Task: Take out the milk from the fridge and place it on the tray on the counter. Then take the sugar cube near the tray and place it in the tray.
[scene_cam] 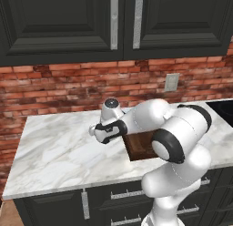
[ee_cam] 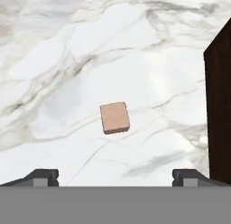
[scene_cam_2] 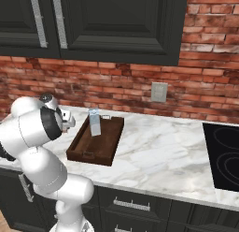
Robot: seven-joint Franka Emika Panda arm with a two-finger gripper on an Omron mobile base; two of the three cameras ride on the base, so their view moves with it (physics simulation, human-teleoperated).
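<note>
Clearly spread wide and empty, the fingers [ee_cam: 45, 177] hover above the sugar cube [ee_cam: 115, 117] on the counter [ee_cam: 67, 60]

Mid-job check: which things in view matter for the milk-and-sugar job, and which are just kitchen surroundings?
Job:
- milk, upright in the tray
- sugar cube, on the counter beside the tray
- gripper, open above the cube

Surroundings:
- cooktop
- wall outlet
- upper cabinets
- brick wall
</note>
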